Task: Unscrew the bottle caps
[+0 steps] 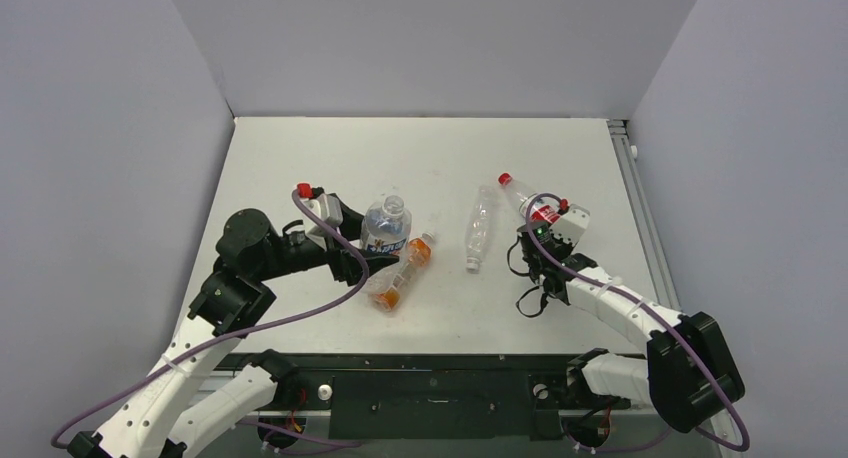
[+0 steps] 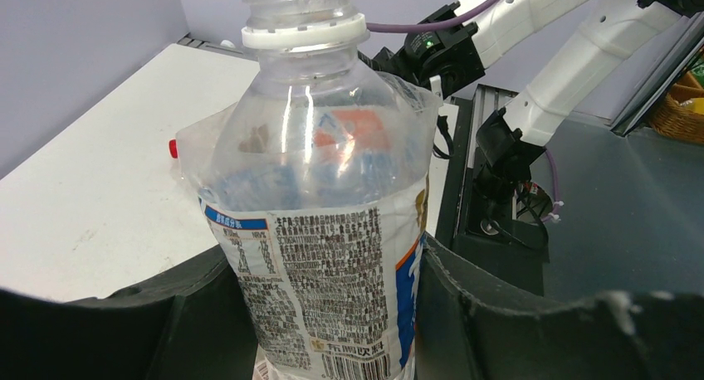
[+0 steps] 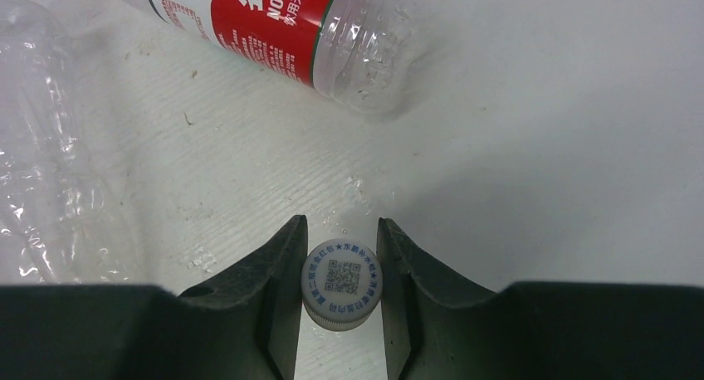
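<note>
The right tool point(image 3: 340, 239) is closed on a white cap point(image 3: 342, 282), one finger pressed to each side, low over the table point(image 1: 420, 148). The cap's printed top faces the wrist camera. Just beyond it lies a red-labelled bottle point(image 3: 274, 23) on its side, with its red cap point(image 1: 505, 179) on the far end, away from the arms. A clear bottle point(image 1: 479, 226) lies just left of the right tool.

The left tool point(image 2: 325, 255) grips an upright bottle point(image 2: 320, 231) around its printed label. This bottle's neck is bare and open, with only a white ring below the thread. An orange bottle point(image 1: 398, 274) lies on the table just beside it, between the two arms.
</note>
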Robot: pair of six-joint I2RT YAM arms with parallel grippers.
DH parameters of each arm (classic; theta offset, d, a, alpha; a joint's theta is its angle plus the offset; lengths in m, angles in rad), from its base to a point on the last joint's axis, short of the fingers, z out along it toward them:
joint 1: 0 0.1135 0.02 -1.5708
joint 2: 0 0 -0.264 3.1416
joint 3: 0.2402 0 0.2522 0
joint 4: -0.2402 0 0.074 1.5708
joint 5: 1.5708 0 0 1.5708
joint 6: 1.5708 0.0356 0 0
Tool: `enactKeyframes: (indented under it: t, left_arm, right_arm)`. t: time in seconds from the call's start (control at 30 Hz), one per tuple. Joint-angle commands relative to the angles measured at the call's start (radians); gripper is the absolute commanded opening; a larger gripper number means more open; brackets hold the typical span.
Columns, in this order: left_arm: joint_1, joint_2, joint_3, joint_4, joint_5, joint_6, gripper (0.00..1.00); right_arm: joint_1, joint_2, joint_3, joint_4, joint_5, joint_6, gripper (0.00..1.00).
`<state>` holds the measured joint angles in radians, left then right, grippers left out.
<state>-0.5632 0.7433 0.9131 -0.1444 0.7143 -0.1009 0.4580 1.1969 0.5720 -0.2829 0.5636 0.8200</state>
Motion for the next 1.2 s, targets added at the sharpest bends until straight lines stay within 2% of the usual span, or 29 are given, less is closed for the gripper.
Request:
enactKeyframes:
  t: [0.0, 0.2, 0.23, 0.33, 0.43, 0.6, 0.77, 0.87, 0.97, 1.07, 1.17]
  left_arm:
    - [0.006, 0.003, 0.017, 0.068, -0.016, -0.014, 0.12]
    - [0.007, 0.010, 0.023, 0.070, -0.020, -0.005, 0.12]
    - [0.008, 0.010, 0.023, 0.070, -0.021, -0.002, 0.12]
    - [0.009, 0.010, 0.026, 0.065, -0.022, 0.002, 0.12]
    - [0.009, 0.012, 0.029, 0.061, -0.026, 0.008, 0.12]
    - [0.011, 0.018, 0.029, 0.062, -0.024, 0.013, 0.12]
    - [0.012, 0.027, 0.029, 0.074, -0.024, 0.011, 0.12]
    - [0.015, 0.029, 0.021, 0.082, -0.028, 0.008, 0.12]
    - [0.017, 0.029, 0.002, 0.097, -0.033, 0.002, 0.12]
    - [0.019, 0.029, -0.006, 0.107, -0.036, 0.003, 0.12]
    - [0.019, 0.029, -0.012, 0.105, -0.040, 0.007, 0.12]
  right_arm:
    - [0.001, 0.033, -0.024, 0.057, 0.019, 0.073, 0.26]
    - [0.064, 0.095, -0.059, 0.088, 0.022, 0.171, 0.26]
    - [0.072, 0.106, -0.051, 0.089, 0.037, 0.185, 0.28]
    - [0.092, 0.165, -0.027, 0.073, 0.054, 0.197, 0.44]
    - [0.093, 0.177, -0.025, 0.071, 0.057, 0.204, 0.54]
    - [0.096, 0.117, -0.039, 0.069, 0.053, 0.193, 0.59]
    - [0.130, -0.043, 0.052, -0.024, 0.072, 0.114, 0.59]
    - [0.143, -0.147, 0.167, -0.021, -0.036, -0.012, 0.61]
    - [0.148, -0.196, 0.310, 0.033, -0.229, -0.119, 0.72]
    - [0.185, -0.166, 0.533, 0.056, -0.472, -0.216, 0.79]
    - [0.246, -0.086, 0.751, 0.052, -0.617, -0.287, 0.80]
